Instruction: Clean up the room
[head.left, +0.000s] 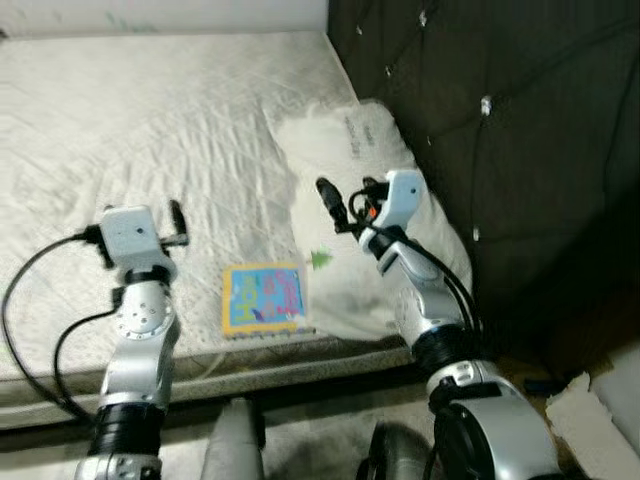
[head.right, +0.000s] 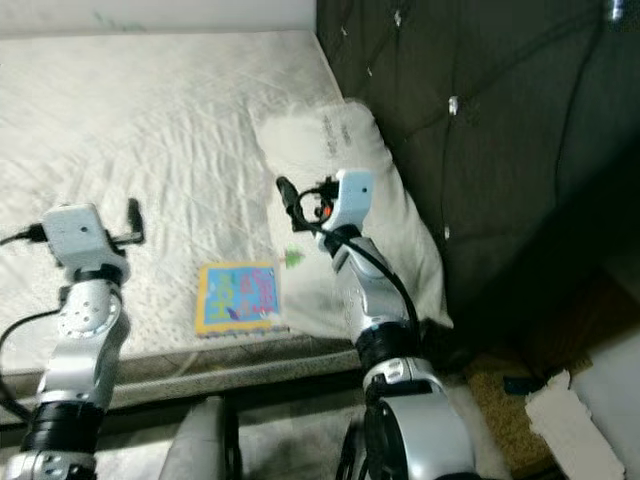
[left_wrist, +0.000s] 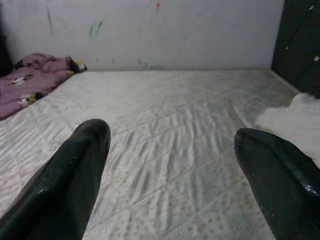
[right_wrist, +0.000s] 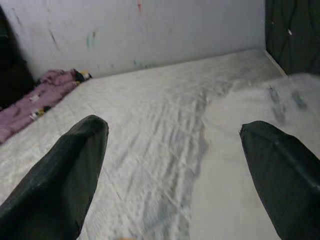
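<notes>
While both your arms hover over the mattress (head.left: 150, 120), the book (head.left: 264, 298) lies flat near its front edge, between them, just beside the pillow (head.left: 385, 170). Your left gripper (left_wrist: 172, 165) is spread wide, holding nothing; your right gripper (right_wrist: 175, 165), above the pillow's edge, likewise gapes unladen. A purple blanket (left_wrist: 32, 80) lies crumpled against the far wall.

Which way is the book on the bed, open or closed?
Closed. The book lies flat on the mattress near its front edge, colourful cover facing up, no pages spread, beside the pillow.
</notes>
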